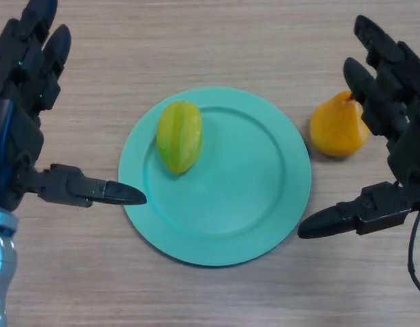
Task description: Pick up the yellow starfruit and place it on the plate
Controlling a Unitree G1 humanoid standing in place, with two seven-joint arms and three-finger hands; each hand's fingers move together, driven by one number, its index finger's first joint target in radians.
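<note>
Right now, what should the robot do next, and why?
Probably just draw both hands back. The starfruit already lies on the plate, and the left hand and right hand are open, holding nothing. The orange pear can stay on the table.
</note>
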